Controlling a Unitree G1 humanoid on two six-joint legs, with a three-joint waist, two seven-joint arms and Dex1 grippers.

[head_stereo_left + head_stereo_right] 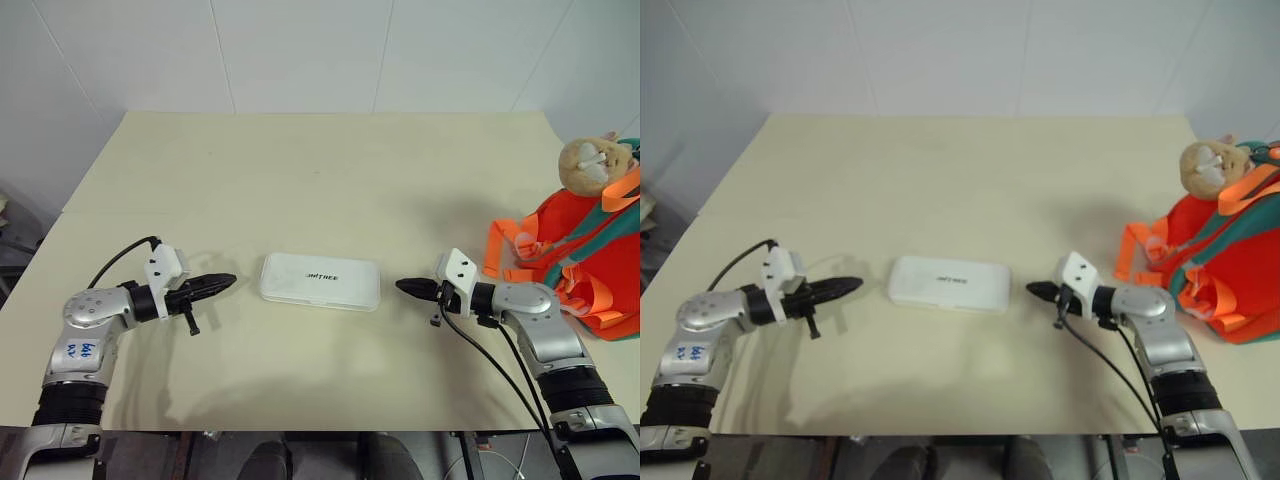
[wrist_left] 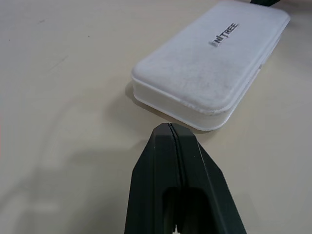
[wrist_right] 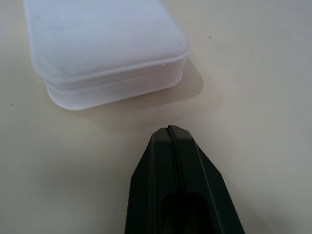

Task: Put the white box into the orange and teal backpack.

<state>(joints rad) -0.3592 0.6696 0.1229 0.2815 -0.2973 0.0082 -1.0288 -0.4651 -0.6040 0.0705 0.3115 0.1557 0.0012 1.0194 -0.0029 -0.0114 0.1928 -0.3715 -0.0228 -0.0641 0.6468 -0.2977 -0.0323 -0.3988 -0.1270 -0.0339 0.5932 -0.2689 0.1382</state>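
Nearest us, our left tool (image 1: 228, 281) and right tool (image 1: 402, 287) lay low over the pale surface (image 1: 330, 160), each with its black fingers pressed together and gripping nothing. Between their tips, just clear of both, the white box (image 1: 320, 281) lay flat on the surface, its lid reading "UNITREE" in small dark letters. At the surface's right edge, well apart from the box, sat the orange and teal backpack (image 1: 590, 255), a tan plush animal head (image 1: 592, 163) at its top and orange webbing straps (image 1: 510, 245) trailing toward the right tool.
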